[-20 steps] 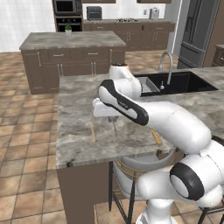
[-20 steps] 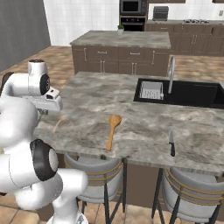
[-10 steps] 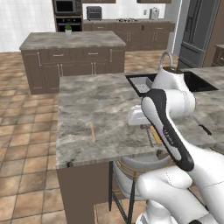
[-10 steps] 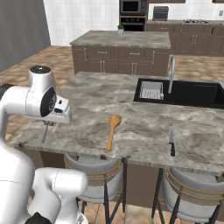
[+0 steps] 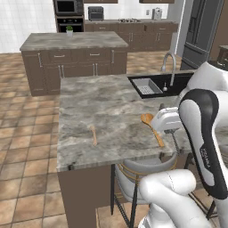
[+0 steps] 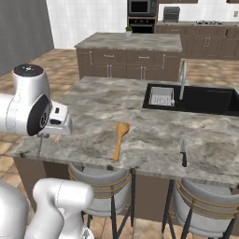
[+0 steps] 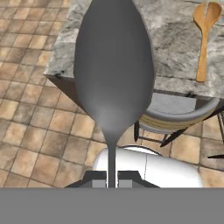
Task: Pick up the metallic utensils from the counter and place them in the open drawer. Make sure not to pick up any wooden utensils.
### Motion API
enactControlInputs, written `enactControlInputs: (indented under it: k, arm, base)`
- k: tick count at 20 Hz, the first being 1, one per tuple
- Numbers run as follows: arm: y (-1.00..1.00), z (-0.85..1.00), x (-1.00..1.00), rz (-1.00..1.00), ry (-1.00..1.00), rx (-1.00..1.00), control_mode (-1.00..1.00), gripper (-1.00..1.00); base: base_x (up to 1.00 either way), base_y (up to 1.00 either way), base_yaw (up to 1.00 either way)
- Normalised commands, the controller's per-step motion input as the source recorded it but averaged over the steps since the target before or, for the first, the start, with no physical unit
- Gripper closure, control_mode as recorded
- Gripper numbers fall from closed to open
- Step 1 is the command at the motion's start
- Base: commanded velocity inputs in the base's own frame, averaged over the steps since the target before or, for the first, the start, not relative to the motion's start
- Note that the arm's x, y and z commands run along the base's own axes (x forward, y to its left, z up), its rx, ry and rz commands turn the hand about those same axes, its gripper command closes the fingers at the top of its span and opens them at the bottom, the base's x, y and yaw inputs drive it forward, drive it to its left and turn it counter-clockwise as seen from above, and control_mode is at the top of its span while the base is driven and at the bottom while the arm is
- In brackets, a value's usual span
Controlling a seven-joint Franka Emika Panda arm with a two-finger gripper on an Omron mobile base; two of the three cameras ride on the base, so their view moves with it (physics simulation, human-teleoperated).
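Kitchen island with a grey veined stone counter (image 5: 102,111) on a dark brown base, seen from behind a white robot arm. The gripper (image 7: 111,178) has its fingers pinched together on the thin handle of a dark grey metal spoon (image 7: 113,70). In the hand view, the spoon's big oval bowl is held up in the air over the counter, with only its lower part past the near edge.

On the stone top lies an orange-brown wooden spoon (image 6: 119,138) with a long handle, near the front edge. A smaller pale wooden utensil (image 5: 93,134) lies well to its left in the left base view. A dark-handled knife (image 6: 183,153) rests near the front edge to the right of the wooden spoon. A black sink (image 6: 200,99) with a curved faucet (image 6: 183,78) sits at the far right of the counter.
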Motion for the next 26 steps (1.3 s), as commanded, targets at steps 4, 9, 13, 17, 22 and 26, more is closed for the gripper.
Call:
enactControlInputs:
  k: [4, 9, 13, 17, 22, 26]
  arm:
    - [0.03, 0.00, 0.00, 0.00, 0.11, -0.02, -1.00, 1.00]
    - [0.07, 0.00, 0.01, -0.03, 0.16, -0.03, -1.00, 1.00]
    - [0.00, 0.00, 0.00, 0.00, 0.02, 0.00, 1.00, 1.00]
    - [0.00, 0.00, 0.00, 0.00, 0.00, 0.00, 1.00, 1.00]
    - [0.00, 0.00, 0.00, 0.00, 0.00, 0.00, 1.00, 1.00]
    - [0.00, 0.00, 0.00, 0.00, 0.00, 0.00, 1.00, 1.00]
  base:
    - [0.00, 0.00, 0.00]
    - [0.00, 0.00, 0.00]
    - [-0.06, 0.00, 0.00]
    - [-0.53, 0.27, -0.06]
    - [-0.46, 0.96, -0.36]
    - [-0.44, 0.93, -0.47]
